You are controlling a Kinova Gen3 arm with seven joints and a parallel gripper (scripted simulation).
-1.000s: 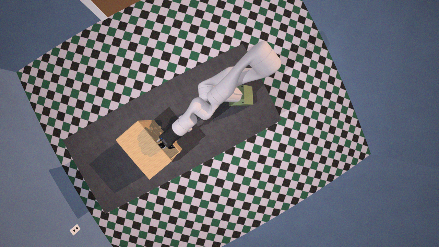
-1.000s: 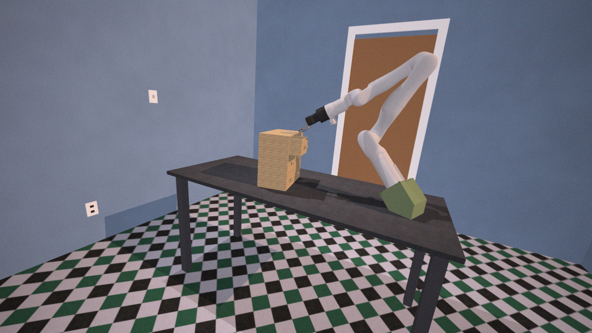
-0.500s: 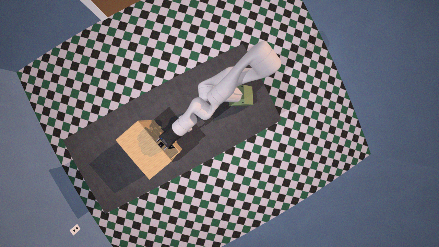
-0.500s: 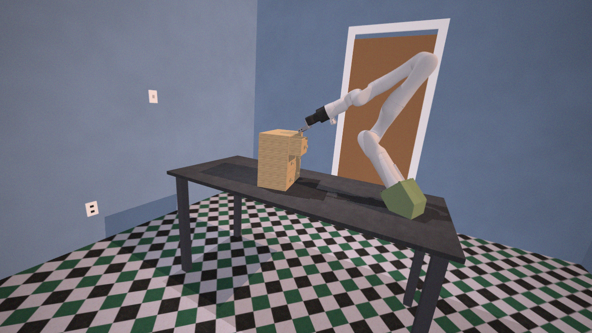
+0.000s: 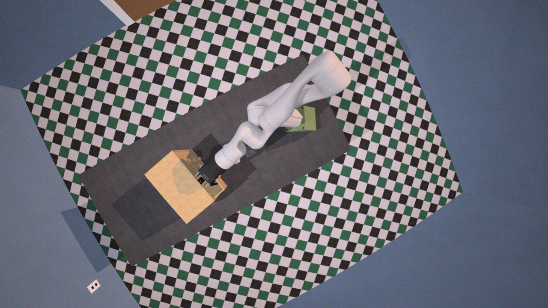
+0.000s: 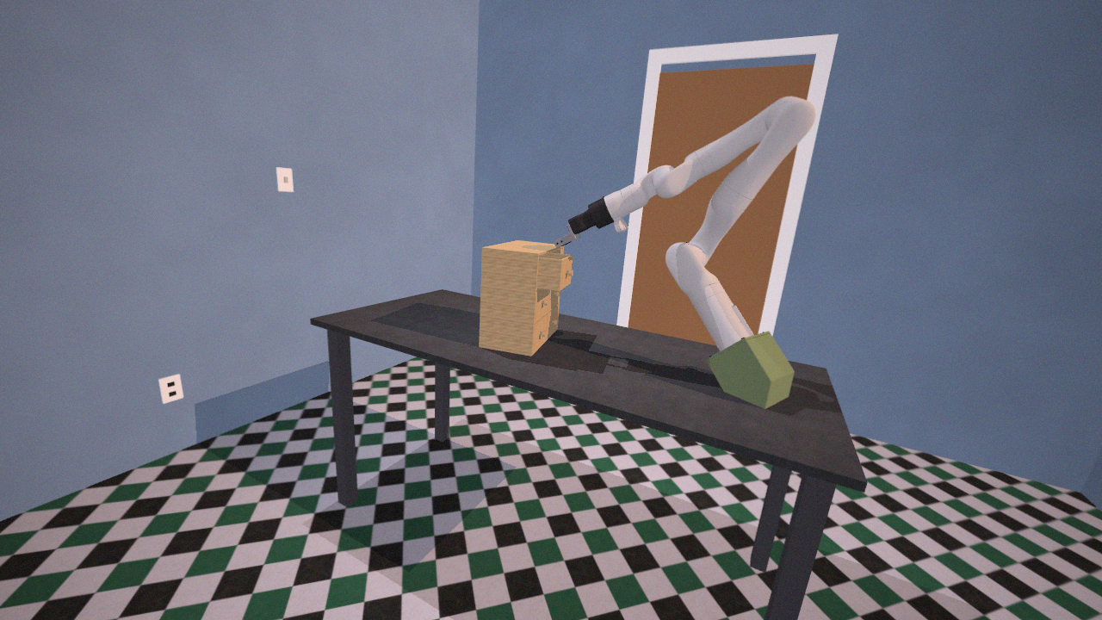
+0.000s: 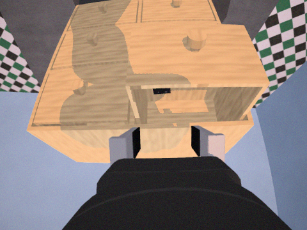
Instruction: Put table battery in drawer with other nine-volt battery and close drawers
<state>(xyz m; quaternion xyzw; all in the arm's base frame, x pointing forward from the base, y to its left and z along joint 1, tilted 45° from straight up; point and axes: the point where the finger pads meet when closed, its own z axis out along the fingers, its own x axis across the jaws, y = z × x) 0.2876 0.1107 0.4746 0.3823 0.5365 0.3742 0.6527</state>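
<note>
Battery (image 7: 161, 91) lies in pulled-out top drawer (image 7: 230, 107) beneath wide-open, empty gripper (image 7: 165, 140)

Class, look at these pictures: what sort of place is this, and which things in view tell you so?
Probably a plain indoor room set up as a robot workspace. Blue walls, a brown door and a checked floor mark a room; a dark table carries a white robot arm and a small wooden chest.

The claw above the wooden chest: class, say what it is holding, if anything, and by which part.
Nothing. The claw is open and empty, poised above the chest's pulled-out top drawer.
</note>
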